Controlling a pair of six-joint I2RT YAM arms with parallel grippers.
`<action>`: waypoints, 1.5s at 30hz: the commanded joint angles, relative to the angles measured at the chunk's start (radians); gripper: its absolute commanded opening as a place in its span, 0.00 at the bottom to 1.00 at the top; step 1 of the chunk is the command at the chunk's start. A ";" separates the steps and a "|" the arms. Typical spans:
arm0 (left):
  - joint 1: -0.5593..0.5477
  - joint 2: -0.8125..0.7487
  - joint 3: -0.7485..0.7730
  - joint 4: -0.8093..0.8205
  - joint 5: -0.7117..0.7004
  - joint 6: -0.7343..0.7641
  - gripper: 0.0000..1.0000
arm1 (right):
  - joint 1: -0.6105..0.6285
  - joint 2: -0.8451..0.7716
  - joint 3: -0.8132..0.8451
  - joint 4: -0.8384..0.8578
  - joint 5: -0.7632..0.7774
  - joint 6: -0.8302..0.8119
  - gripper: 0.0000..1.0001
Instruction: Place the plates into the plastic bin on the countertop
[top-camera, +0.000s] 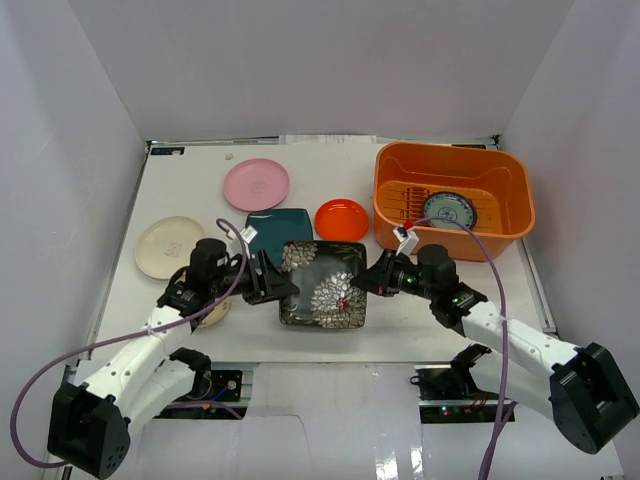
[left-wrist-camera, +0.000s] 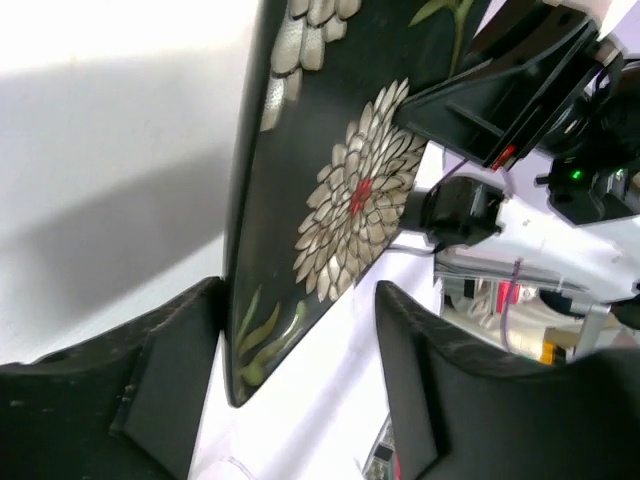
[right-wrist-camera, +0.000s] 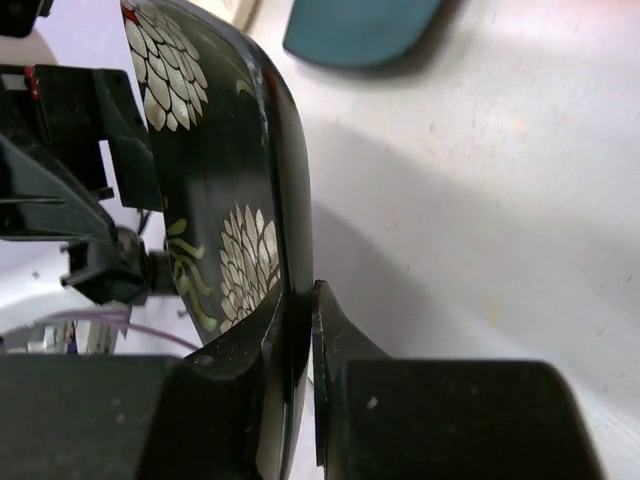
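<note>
The square dark plate with white flowers (top-camera: 322, 283) is held up between both arms above the front middle of the countertop (top-camera: 180, 190). My right gripper (top-camera: 377, 279) is shut on its right rim; the rim (right-wrist-camera: 290, 250) is pinched between the fingers. My left gripper (top-camera: 280, 283) is open at its left edge, one finger (left-wrist-camera: 170, 370) touching the rim (left-wrist-camera: 245, 300), the other apart. The orange plastic bin (top-camera: 455, 195) at back right holds the blue-green patterned plate (top-camera: 449, 210). Pink (top-camera: 256, 184), cream (top-camera: 168, 246), teal (top-camera: 279, 224) and orange-red (top-camera: 341, 219) plates lie on the counter.
Pale walls close the counter on the left, back and right. The teal plate (right-wrist-camera: 360, 30) lies just beyond the dark plate. A purple cable (top-camera: 470, 250) loops from the right wrist near the bin's front wall.
</note>
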 joint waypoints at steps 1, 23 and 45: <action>0.000 0.030 0.196 -0.027 -0.054 0.093 0.73 | -0.035 -0.076 0.134 0.001 0.022 0.001 0.08; 0.377 0.562 0.405 -0.042 -0.452 0.133 0.74 | -0.896 0.184 0.631 -0.308 0.039 -0.192 0.08; 0.351 0.920 0.406 0.114 -0.344 0.058 0.46 | -0.838 0.490 0.703 -0.381 0.185 -0.275 0.86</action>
